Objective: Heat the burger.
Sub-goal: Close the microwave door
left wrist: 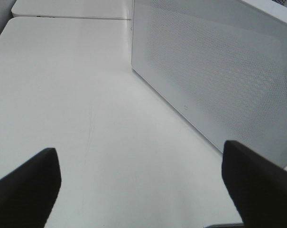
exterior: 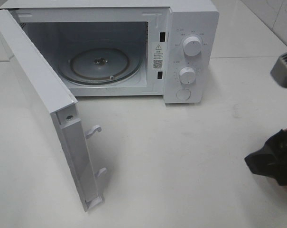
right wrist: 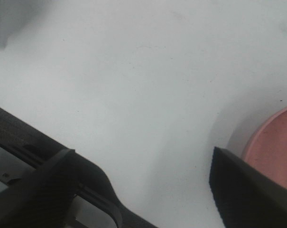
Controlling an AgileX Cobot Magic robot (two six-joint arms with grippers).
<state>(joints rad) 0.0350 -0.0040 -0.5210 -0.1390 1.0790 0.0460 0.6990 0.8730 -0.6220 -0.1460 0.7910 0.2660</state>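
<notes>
Exterior high view: a white microwave (exterior: 134,47) stands at the upper centre of the frame on a white table (exterior: 181,161). Its door (exterior: 39,104) is swung fully open toward the lower left, with two latch hooks (exterior: 97,151) sticking out from its free edge. Inside the cavity a round glass turntable (exterior: 103,66) lies flat with nothing on it. To the right of the cavity, the control panel carries an upper knob (exterior: 192,45), a lower knob (exterior: 186,74) and a round button (exterior: 183,94) beneath them.

At the right edge of this frame the right gripper (exterior: 279,123) shows as a grey finger (exterior: 285,71) above and a dark finger lower down, well apart from each other.

Right wrist view: the right gripper (right wrist: 138,190) has its jaws spread wide over bare table, holding nothing. At the lower right edge a curved pink plate (right wrist: 276,142) rim shows just beside one finger; whether they touch I cannot tell.

Left wrist view: the left gripper (left wrist: 138,185) also stands wide apart with nothing between its fingers, over bare table. The perforated outer face of the microwave door fills the upper right of that frame.

The burger does not show in any of the three views, so its place cannot be told.
</notes>
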